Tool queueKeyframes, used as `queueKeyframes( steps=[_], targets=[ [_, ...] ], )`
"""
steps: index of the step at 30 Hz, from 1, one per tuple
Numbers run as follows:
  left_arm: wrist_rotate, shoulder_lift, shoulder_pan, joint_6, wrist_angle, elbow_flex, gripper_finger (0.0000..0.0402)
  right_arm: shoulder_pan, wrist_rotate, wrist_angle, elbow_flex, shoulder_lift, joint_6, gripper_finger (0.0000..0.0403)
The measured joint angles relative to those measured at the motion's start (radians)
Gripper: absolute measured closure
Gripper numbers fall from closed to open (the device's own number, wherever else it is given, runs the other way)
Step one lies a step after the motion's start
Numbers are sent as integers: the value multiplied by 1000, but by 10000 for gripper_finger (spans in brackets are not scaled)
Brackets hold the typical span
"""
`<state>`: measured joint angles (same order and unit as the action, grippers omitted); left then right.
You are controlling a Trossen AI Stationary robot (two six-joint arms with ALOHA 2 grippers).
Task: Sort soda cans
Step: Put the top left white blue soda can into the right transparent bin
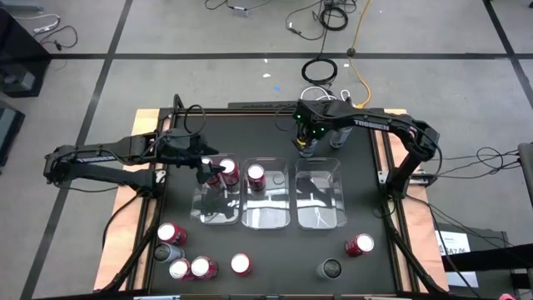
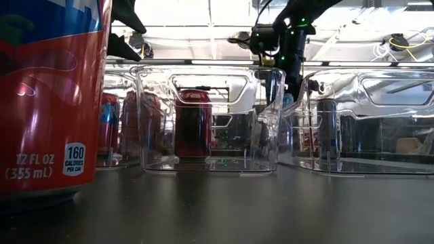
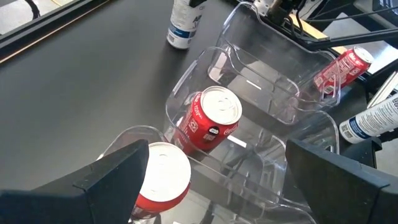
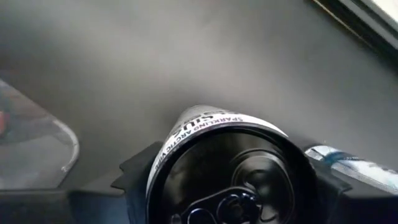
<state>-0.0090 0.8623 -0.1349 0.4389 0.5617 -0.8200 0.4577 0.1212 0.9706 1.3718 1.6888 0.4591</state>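
Three clear bins stand side by side mid-table. Two red soda cans stand in the left bin (image 1: 218, 212) and one red can (image 1: 256, 176) in the middle bin (image 1: 265, 208). My left gripper (image 3: 211, 186) hovers open above the left bin, with one of that bin's red cans (image 3: 163, 177) just below its one finger. My right gripper (image 1: 307, 147) is behind the right bin (image 1: 321, 204), near the far edge, shut on a dark can (image 4: 230, 168). Several more red and grey cans stand along the near edge (image 1: 202, 267). My right gripper pinches the dark can's upper wall (image 4: 163, 163) between its two fingers, one on each side just under the black top. The fingers come from above, pointing down, and the can stands upright between them. Whether its base is on the table I cannot tell.
A white and blue can (image 1: 337, 137) stands right beside the held can on the right side. A red can (image 1: 360, 244) and a dark can (image 1: 331, 268) sit near the right front corner. A big red can (image 2: 54, 95) fills the low view's left. The right bin holds nothing.
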Motion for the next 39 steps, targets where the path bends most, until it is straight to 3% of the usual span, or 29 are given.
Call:
queueKeyframes(
  steps=[12,16,22,33,39],
  targets=[
    [0,0,0,-2,-4,0,17,-30,9,29,1,-258,112,147],
    [0,0,0,-31,-4,0,17,-85,15,28,1,-355,208,147],
    [0,0,0,-118,-5,0,17,-223,113,34,2,-461,394,147],
    [0,-1,0,-138,-4,0,17,-517,186,40,3,-437,744,147],
    [0,-1,0,-138,-3,0,17,-608,225,146,3,-386,947,147]
  ],
)
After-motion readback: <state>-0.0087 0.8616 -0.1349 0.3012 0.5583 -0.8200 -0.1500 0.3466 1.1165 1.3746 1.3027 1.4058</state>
